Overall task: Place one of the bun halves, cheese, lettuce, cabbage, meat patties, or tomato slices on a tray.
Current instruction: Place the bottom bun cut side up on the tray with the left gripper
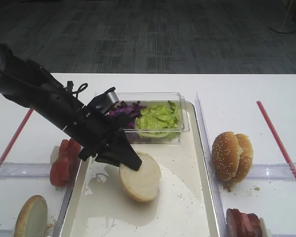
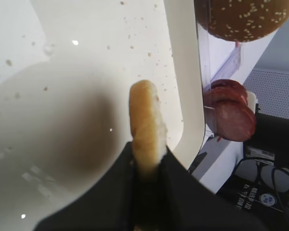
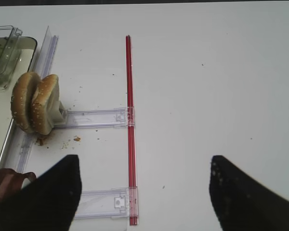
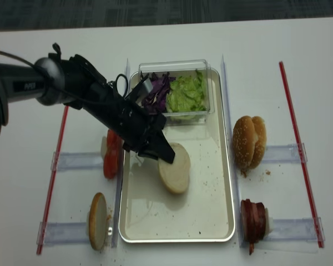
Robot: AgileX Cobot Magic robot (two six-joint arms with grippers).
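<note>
White tabletop (image 1: 237, 94) stretches wide under the rig, with dark grey carpet beyond its far edge. At the centre sits the large shallow rectangular tray with a cream-white, crumb-speckled base and raised silvery rim (image 4: 228, 183). The left arm's black gripper (image 4: 162, 155) reaches down over the tray from the left, its jaws closed on the edge of a flat round bun half with a pale cream cut face and thin tan crust (image 4: 175, 168). In the left wrist view the bun half (image 2: 145, 125) stands on edge, pinched between the two dark fingers, above the tray's base (image 2: 86, 72); whether its lower edge touches the base I cannot tell.

At the tray's far end a small clear plastic tub (image 1: 185, 129) holds a heap of dark purple shredded cabbage (image 1: 126, 109) on the left and a clump of light-green crinkly lettuce (image 1: 159, 117) on the right. Just left of the tray, bright red tomato slices (image 4: 111, 154) stand on edge in a clear holder, and nearer the front another flat bun half (image 4: 96, 220) stands on edge. To the right of the tray are two domed sesame-seeded golden buns (image 4: 250, 142), and in front of them reddish-brown meat patties (image 4: 253, 219). Thin red strips (image 4: 298, 138) run along the table on both sides.

The right gripper (image 3: 143, 192) hovers over bare table beside a red strip, its dark fingers spread well apart and holding nothing.
</note>
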